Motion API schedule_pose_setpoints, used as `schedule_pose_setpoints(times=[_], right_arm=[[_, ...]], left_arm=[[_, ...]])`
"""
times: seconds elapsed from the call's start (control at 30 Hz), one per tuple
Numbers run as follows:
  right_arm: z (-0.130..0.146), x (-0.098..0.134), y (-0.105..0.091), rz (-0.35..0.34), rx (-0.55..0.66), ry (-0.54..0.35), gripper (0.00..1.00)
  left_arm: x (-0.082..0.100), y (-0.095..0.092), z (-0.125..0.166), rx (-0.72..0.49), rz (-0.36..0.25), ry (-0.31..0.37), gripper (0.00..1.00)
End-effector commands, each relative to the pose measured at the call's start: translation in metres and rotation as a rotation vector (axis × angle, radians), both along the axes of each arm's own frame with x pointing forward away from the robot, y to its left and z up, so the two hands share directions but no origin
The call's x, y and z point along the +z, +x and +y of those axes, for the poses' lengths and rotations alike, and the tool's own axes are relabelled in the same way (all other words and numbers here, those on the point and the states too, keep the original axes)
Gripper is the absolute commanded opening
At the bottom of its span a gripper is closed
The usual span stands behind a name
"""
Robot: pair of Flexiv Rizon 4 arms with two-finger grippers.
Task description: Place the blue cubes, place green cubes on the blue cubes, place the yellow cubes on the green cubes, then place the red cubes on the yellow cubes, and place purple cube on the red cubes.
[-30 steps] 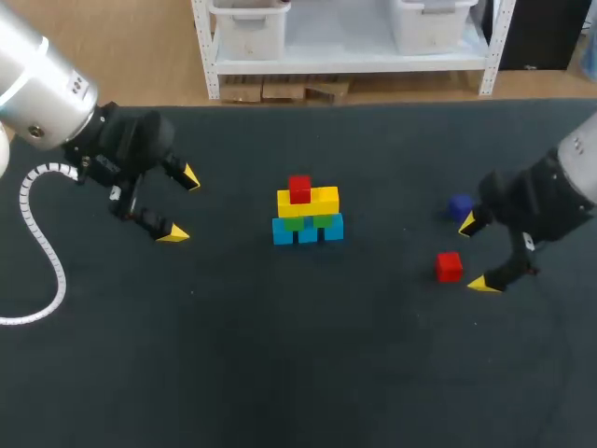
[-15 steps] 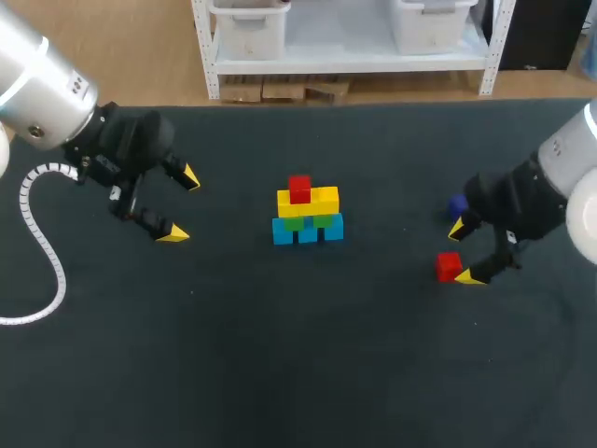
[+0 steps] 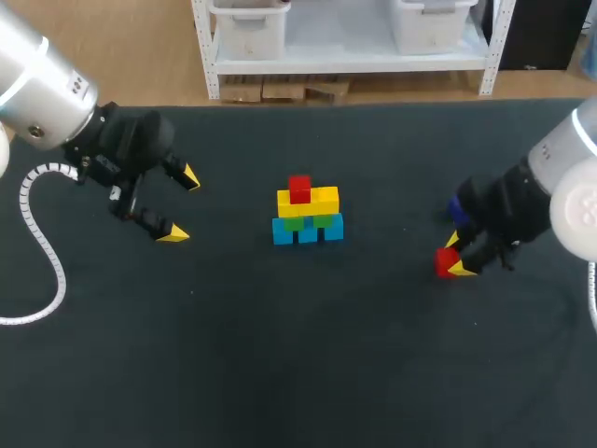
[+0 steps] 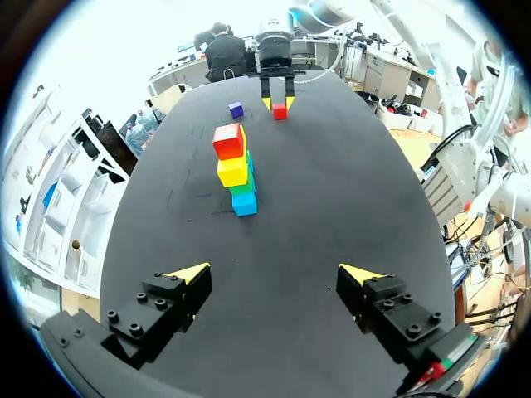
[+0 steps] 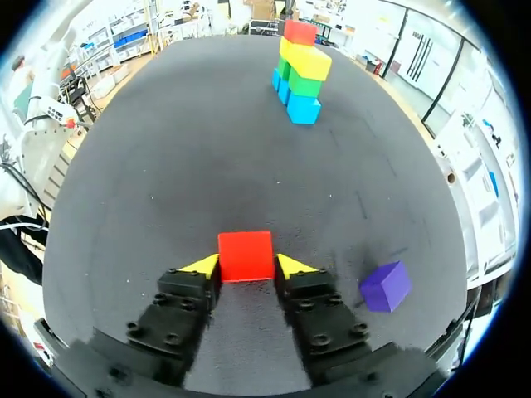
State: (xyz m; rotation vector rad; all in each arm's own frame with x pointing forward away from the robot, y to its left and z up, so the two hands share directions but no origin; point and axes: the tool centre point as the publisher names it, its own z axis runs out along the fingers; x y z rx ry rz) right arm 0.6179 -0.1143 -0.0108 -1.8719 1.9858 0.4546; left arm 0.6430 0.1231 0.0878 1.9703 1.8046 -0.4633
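A stack stands mid-table: blue cubes (image 3: 308, 230) at the base, green cubes (image 3: 308, 221) on them, yellow cubes (image 3: 309, 201) above, and one red cube (image 3: 299, 189) on top. At the right a loose red cube (image 3: 446, 264) rests on the table with my right gripper (image 3: 454, 254) shut on it. In the right wrist view both yellow tips press the sides of that red cube (image 5: 246, 255). The purple cube (image 5: 385, 286) lies just beside that gripper. My left gripper (image 3: 181, 205) hangs open and empty at the left, well away from the stack (image 4: 236, 170).
The dark table mat (image 3: 280, 355) stretches bare in front of the stack and between the two arms. A white cable (image 3: 37, 247) loops from my left arm over the table's left part.
My right gripper moved left and down around the loose red cube, and its fingers closed onto it. The left arm and the stack stayed still.
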Motion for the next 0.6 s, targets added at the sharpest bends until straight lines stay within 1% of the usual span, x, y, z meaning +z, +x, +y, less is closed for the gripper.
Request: schedule_pose_setpoints(times=[0.03,0.13,0.23,0.43,0.53,0.57,0.6], right_arm=[[0.000,-0.003,0.003,0.006,0.004,0.004,0.00],[-0.001,-0.002,0.004,0.011,0.001,0.006,0.00],[-0.001,0.008,0.004,0.013,-0.001,0.002,0.00],[0.002,0.047,0.012,-0.004,-0.012,-0.021,0.00],[0.008,0.069,0.020,-0.022,-0.008,-0.041,0.00],[0.011,0.074,0.023,-0.016,-0.006,-0.065,0.00],[0.014,0.079,0.027,-0.016,-0.007,-0.066,0.00]], left_arm=[[-0.001,0.000,0.001,-0.002,-0.003,-0.003,1.00],[-0.001,0.000,0.001,-0.002,-0.003,-0.003,1.00],[-0.001,0.000,0.001,-0.002,-0.003,-0.003,1.00],[-0.001,0.000,0.001,-0.002,-0.003,-0.003,1.00],[-0.001,0.000,0.001,-0.002,-0.003,-0.003,1.00],[-0.001,0.000,0.001,-0.002,-0.003,-0.003,1.00],[-0.001,0.000,0.001,-0.002,-0.003,-0.003,1.00]])
